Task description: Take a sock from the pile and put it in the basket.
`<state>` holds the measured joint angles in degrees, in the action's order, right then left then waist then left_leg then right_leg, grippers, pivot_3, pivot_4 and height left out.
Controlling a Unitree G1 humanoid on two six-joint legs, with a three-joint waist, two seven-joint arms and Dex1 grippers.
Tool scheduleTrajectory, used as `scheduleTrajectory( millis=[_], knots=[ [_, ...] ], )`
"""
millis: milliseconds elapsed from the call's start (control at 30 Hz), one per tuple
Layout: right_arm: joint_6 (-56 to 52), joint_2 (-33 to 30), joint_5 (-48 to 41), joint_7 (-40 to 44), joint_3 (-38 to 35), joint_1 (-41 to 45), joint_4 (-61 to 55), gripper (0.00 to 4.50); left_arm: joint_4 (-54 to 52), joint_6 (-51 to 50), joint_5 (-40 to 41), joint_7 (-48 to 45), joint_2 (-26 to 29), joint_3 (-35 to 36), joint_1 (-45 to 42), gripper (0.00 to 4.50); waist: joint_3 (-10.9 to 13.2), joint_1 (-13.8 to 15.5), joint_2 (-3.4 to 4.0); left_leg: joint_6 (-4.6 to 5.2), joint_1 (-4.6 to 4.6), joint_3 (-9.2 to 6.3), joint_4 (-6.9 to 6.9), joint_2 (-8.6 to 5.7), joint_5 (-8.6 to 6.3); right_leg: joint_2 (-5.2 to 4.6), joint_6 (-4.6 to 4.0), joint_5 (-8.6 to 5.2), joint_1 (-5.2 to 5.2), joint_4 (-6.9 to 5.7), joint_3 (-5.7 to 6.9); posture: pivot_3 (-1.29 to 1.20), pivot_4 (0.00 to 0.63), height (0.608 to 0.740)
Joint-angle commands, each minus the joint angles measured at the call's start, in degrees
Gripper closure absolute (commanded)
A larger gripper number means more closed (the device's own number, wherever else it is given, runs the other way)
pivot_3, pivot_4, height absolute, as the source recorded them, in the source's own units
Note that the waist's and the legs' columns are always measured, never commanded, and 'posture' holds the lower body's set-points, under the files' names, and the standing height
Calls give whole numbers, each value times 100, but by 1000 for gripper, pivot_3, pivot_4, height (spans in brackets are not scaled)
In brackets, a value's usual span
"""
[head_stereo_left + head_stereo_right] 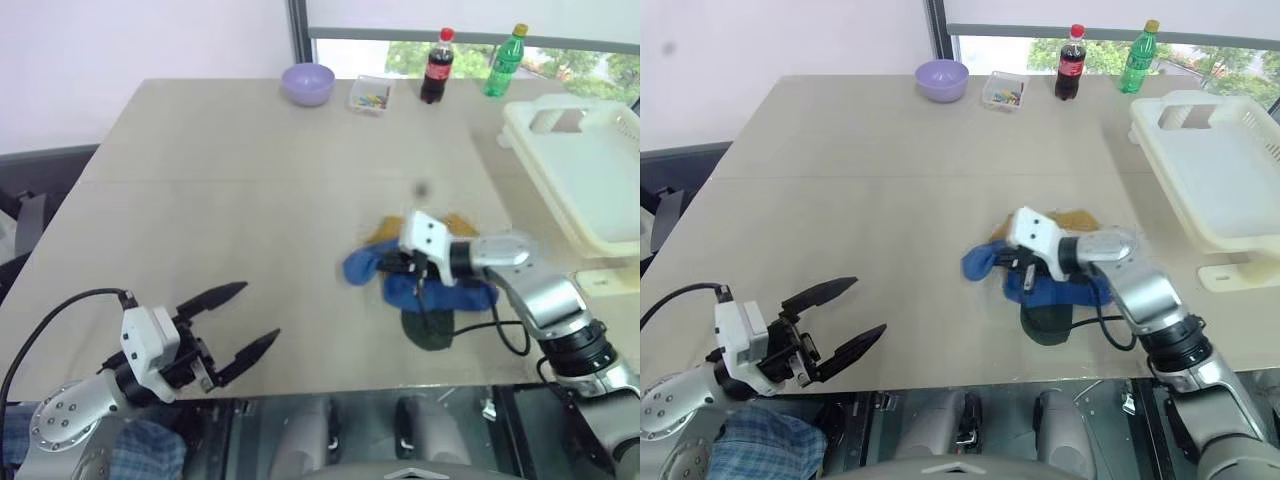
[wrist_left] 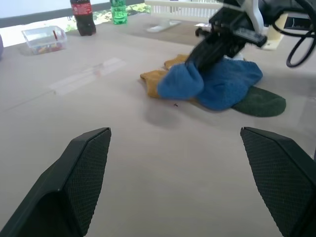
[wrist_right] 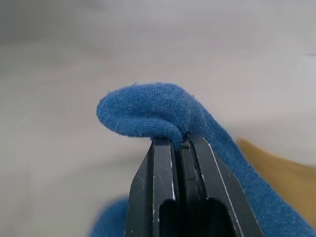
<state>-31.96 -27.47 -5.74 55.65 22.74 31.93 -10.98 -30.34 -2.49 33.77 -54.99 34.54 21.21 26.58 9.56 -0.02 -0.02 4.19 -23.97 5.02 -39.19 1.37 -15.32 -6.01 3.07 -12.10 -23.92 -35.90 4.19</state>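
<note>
One royal blue knitted sock from the small loose heap of socks at lower centre is pinching between my right gripper's closed jaws while my left gripper is idling spread, so I am judging the next move a lift toward the cream-white slotted plastic basket at upper right.

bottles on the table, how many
2, side by side at the table's far edge by the window: a cola bottle with a red cap, and a green bottle to its right.
</note>
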Motion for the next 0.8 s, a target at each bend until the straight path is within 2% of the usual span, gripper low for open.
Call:
scheduleTrajectory(
  millis=[33,300,333,367,433,533,567,600,800],
  knots=[
    [-140,317,368,-183,555,353,11,4435,-17,25,24,-26,34,7,-61,0,0,-31,0,0,0,0,0,0,0,0,0,0,0,0,0,0,150,733],
    [-603,1714,883,-701,1489,971,800,4435,-12,71,58,-38,-4,123,17,0,0,-101,0,-10,0,-2,2,0,5,4,0,0,0,-4,3,0,150,733],
    [-597,1851,959,-771,1565,1013,877,3836,-16,77,57,-27,-16,128,28,0,0,-110,0,-13,0,-2,5,1,7,5,0,0,-1,-4,4,0,150,733],
    [-595,1980,1023,-842,1618,1044,955,3582,-21,82,54,-16,-25,131,35,0,0,-112,0,-17,0,-2,10,1,9,6,0,0,-4,-4,4,0,150,733],
    [-673,2182,1001,-914,1594,1048,945,2665,-39,79,60,14,-44,127,41,0,0,-103,0,-24,0,-4,12,2,12,8,0,0,-5,-5,5,0,150,733],
    [-1071,2425,743,-1039,1298,919,570,1041,-48,92,59,14,-59,123,76,0,-2,-90,-3,-27,0,-4,12,0,12,3,1,1,-4,-5,8,0,150,733],
    [-1240,2369,672,-998,1239,889,373,377,-32,101,55,7,-58,121,76,0,-2,-88,-3,-27,0,-4,12,0,12,2,1,1,-4,-5,8,0,150,733],
    [-1363,2257,631,-959,1178,855,171,156,-4,112,50,-4,-59,118,69,0,-1,-86,-2,-28,0,-5,12,0,12,2,1,1,-4,-5,8,0,150,733],
    [-1915,1278,333,-797,531,743,-602,156,202,-108,66,143,-49,-93,-350,0,-2,-67,-2,-31,0,-10,13,-2,13,2,1,1,-4,-5,13,0,150,733]
  ],
)
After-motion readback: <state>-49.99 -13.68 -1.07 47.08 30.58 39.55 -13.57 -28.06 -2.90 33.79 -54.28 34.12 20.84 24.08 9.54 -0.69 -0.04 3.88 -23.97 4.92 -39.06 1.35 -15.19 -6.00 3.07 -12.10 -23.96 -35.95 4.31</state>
